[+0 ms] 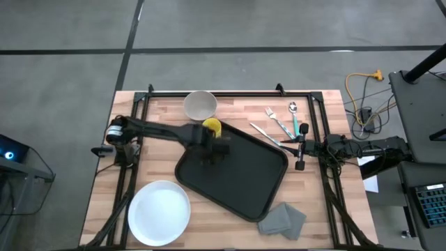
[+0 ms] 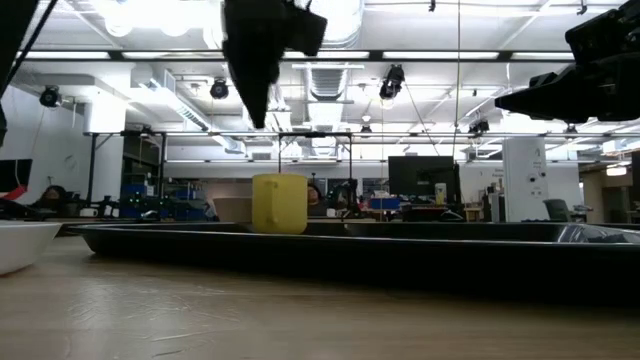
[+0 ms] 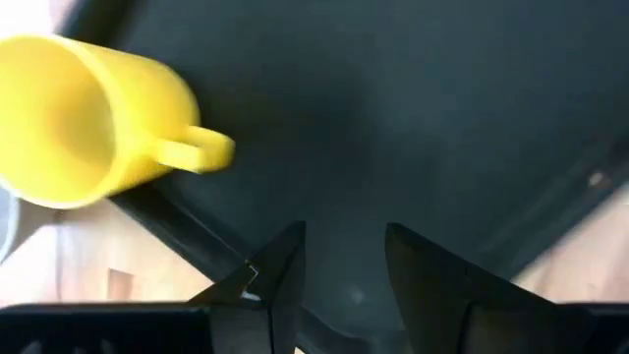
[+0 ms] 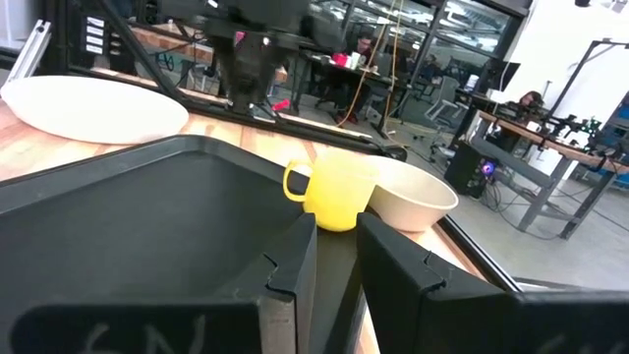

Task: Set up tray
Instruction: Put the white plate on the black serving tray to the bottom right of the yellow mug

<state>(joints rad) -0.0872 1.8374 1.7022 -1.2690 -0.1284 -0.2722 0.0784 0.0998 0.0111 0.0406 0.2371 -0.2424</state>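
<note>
Left gripper (image 1: 214,148), fingers apart and empty, hovers over the tray (image 1: 237,183) near the unmarked yellow mug (image 1: 212,127).

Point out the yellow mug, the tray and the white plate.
yellow mug (image 4: 339,197): right wrist view, on its side wall.
tray (image 1: 240,178): high view, on its bare floor.
white plate (image 1: 159,213): high view, on its centre.

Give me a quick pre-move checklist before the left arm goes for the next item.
1. Left gripper open and empty above the tray: ok.
2. Yellow mug upright at the tray's corner: ok.
3. Mug fully inside the rim: cannot tell.
4. Right gripper parked at the tray's edge near the cutlery, holding nothing: ok.
5. White plate, bowl and grey cloth not yet on the tray: not ok.
</note>
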